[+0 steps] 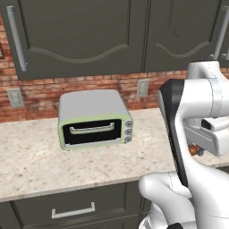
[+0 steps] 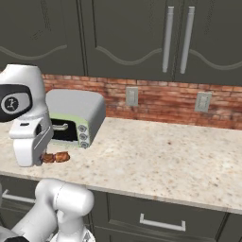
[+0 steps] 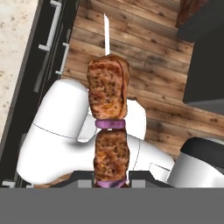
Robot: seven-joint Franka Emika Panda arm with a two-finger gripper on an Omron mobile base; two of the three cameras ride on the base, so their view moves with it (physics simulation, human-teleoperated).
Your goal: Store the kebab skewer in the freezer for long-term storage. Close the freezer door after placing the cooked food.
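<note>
1. My gripper [image 3: 111, 180] is closed on the kebab skewer [image 3: 108, 131]; in the hand view the two dark tips flank its lowest chunk, and the stick runs away from the hand to a bare white point.
2. The skewer is off the counter, with wooden floor and cabinet fronts behind it in the hand view. In the right base view its orange-brown chunks [image 2: 56, 157] stick out sideways from the hand, above the front edge of the speckled stone counter [image 2: 156, 156].
3. Handling, as I judge it: light and stiff along the stick, but the browned meat chunks are soft and probably greasy, so they could slide or turn on the stick.
4. Hold: I favour gripping across a chunk near one end, as now, firmly but without crushing. The long free end could swing, so I would move slowly.
5. A green-trimmed toaster oven [image 1: 94, 118] stands on the counter against the brick wall.
</note>
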